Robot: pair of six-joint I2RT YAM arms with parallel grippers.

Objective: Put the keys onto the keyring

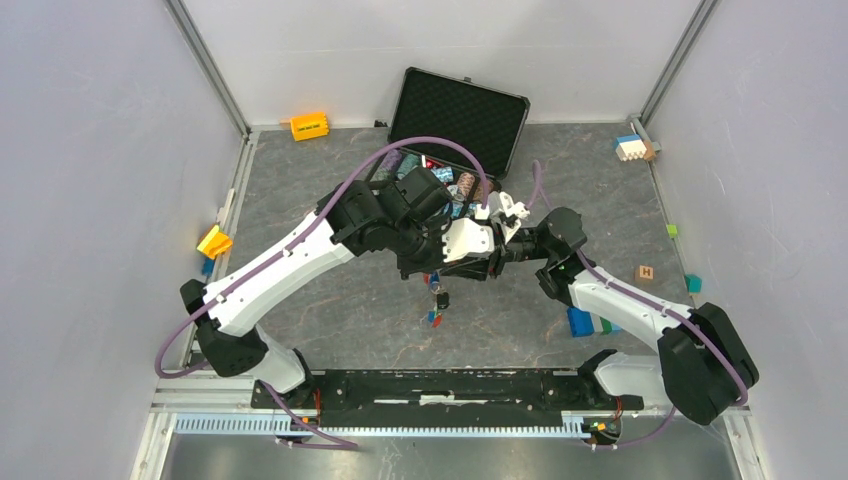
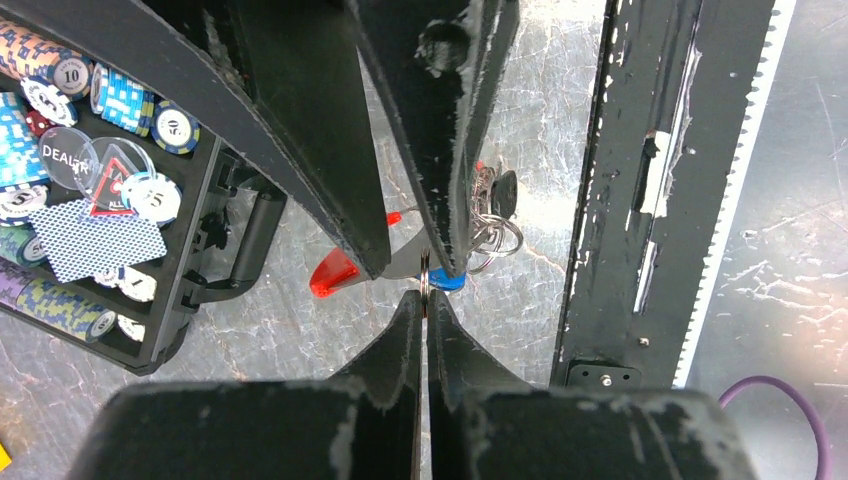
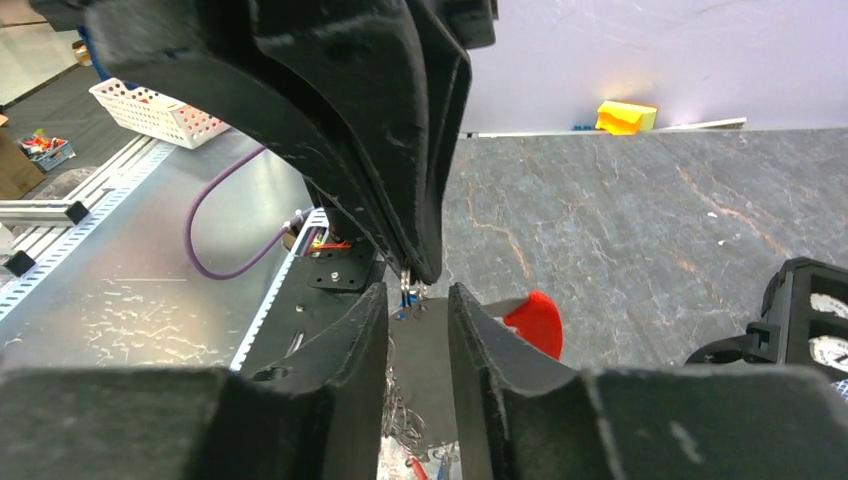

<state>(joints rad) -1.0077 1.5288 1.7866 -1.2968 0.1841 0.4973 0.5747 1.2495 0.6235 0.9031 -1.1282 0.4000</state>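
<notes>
Both grippers meet above the middle of the table. My left gripper (image 2: 426,300) is shut on the thin metal ring of the keyring (image 2: 426,280); in the top view it (image 1: 425,265) comes in from the left. My right gripper (image 3: 417,295) is closing on the keyring's flat fob, whose red tip (image 3: 535,322) sticks out to the right and also shows in the left wrist view (image 2: 335,275). Several keys (image 1: 436,300) hang under the grippers, among them a blue cap (image 2: 447,286) and a cluster of small rings (image 2: 495,228).
An open black case (image 1: 455,120) of poker chips (image 2: 120,95) and cards stands just behind the arms. Toy blocks lie about: orange (image 1: 309,126), yellow (image 1: 214,241), blue (image 1: 580,321), wooden (image 1: 645,272). The black base rail (image 1: 450,385) runs along the near edge.
</notes>
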